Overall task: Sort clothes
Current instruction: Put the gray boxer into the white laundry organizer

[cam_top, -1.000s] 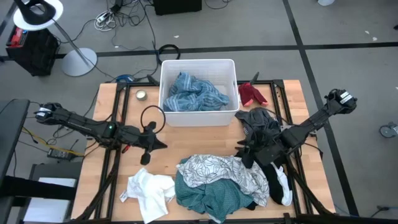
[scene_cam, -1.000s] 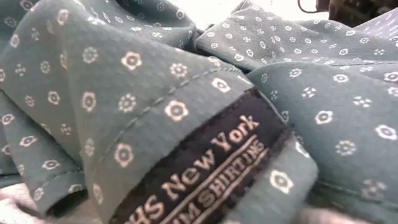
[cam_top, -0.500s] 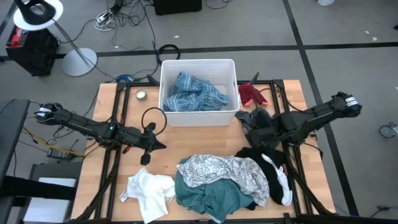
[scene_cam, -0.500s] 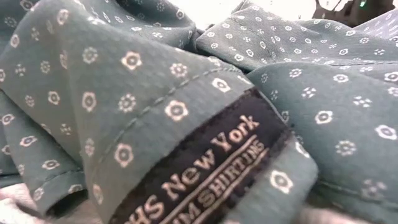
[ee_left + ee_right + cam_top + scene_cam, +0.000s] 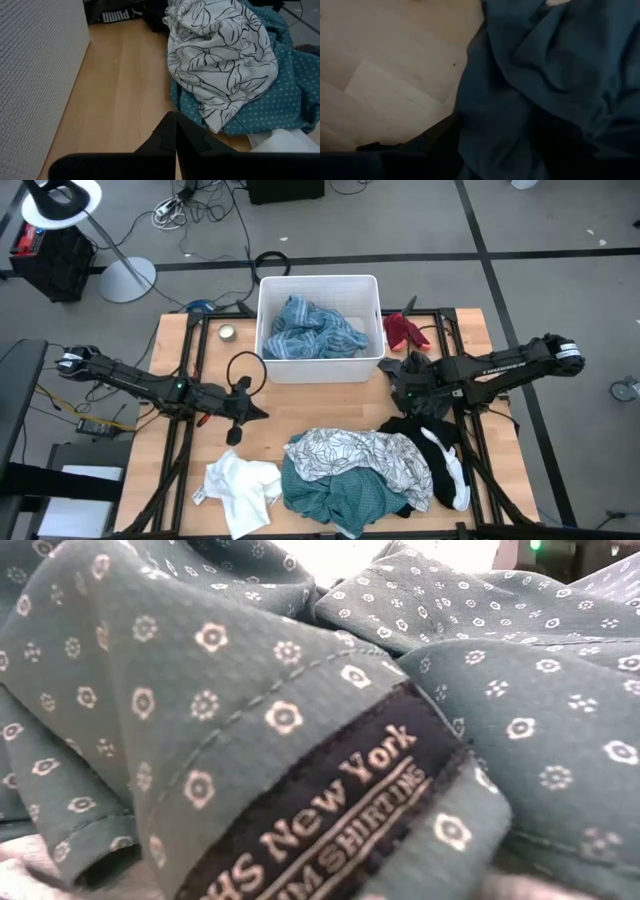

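Teal shirt (image 5: 150,690) label (image 5: 330,815): "New York", "SHIRTING"; black garment (image 5: 120,12): "puma"

Teal floral-print garment (image 5: 200,690) fills frame; dark woven label (image 5: 335,815) reads "New York", sewn at collar fold.

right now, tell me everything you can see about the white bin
The white bin is a rectangular plastic tub with rounded corners and a thick rim, standing upright at the table's far middle edge. Its outer wall looks finely textured in the left wrist view. Inside lies a crumpled blue striped garment, filling most of the floor. No gripper touches it.
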